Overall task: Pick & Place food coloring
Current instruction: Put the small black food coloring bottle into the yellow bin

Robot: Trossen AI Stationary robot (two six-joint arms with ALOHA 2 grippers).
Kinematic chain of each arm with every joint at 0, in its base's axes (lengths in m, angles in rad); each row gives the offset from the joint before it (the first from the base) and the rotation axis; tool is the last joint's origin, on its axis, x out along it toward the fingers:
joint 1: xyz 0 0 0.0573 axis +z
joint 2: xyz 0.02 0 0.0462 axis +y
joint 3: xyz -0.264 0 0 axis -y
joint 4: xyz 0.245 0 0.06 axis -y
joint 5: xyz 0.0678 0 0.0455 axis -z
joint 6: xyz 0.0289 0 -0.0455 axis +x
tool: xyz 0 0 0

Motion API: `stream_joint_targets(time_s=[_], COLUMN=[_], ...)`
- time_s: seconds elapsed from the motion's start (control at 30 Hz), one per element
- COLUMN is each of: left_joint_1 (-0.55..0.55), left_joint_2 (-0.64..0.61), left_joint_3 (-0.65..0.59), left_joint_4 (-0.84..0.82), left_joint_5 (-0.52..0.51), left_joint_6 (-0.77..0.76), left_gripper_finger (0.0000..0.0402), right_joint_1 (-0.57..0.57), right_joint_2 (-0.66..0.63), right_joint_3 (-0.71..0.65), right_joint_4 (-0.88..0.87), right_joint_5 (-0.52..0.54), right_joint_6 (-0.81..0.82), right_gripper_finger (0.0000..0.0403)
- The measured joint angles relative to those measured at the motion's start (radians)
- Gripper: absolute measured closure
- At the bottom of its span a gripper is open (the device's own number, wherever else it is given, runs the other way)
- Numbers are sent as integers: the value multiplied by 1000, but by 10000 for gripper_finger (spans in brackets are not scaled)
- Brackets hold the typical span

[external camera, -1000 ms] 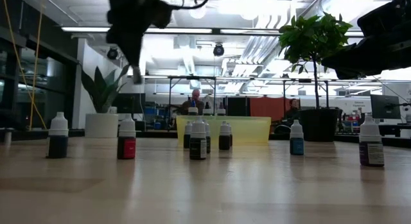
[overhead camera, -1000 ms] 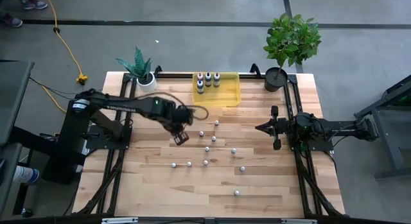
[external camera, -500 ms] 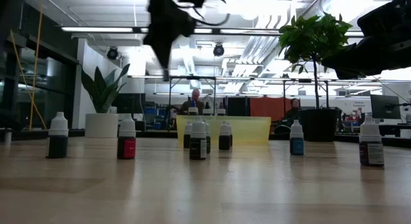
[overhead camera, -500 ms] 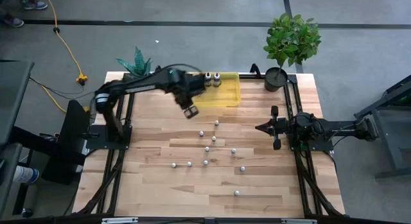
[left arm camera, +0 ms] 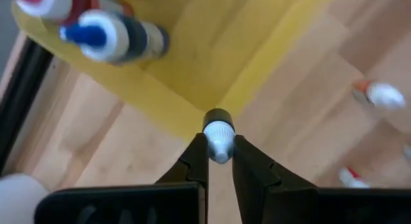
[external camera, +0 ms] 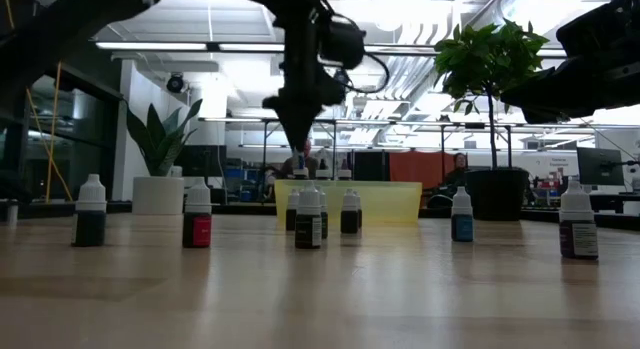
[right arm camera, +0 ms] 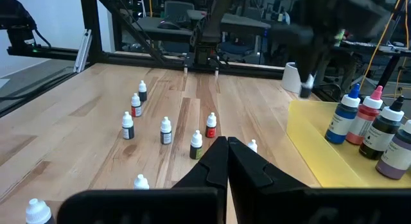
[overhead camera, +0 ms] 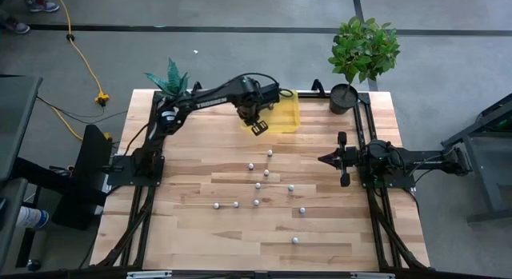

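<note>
While dark fingers (left arm camera: 219, 161) pinch it, white-capped bottle (left arm camera: 218, 135) — over translucent tray (left arm camera: 257, 51).

A robotics lab or open workshop hall: a butcher-block wooden table (overhead camera: 200, 231) on a bare concrete floor (overhead camera: 240, 55), a yellow cable (overhead camera: 80, 55) trailing left, potted plants (overhead camera: 364, 47) at the far edge, ceiling strip lights (external camera: 160, 46) and monitors (external camera: 600, 167) behind.

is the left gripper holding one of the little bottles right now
Yes, in the left wrist view the left gripper is shut on a small bottle, its fingers pinching it just over the edge of the yellow tray.
</note>
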Motion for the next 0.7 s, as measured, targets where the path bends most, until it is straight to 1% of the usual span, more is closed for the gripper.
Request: stream_joint_targets(time_s=[0.13, 0.27, 0.57, 0.7], left_joint_1=[8, 15, 29, 37], left_joint_2=[17, 17, 18, 19], left_joint_3=[0, -42, -152, -196], left_joint_4=[51, 129, 214, 246], left_joint_5=[-30, -39, -27, -8], left_joint_6=[-7, -27, -66, -134], left_gripper_finger=[373, 373, 373, 373], right_joint_1=[0, 0, 0, 0], right_joint_2=[0, 0, 0, 0], right_joint_3=[0, 0, 0, 0], right_joint_4=[0, 0, 0, 0], right_joint_5=[0, 0, 0, 0], right_joint_6=[0, 0, 0, 0], right_gripper_finger=[402, 402, 402, 402])
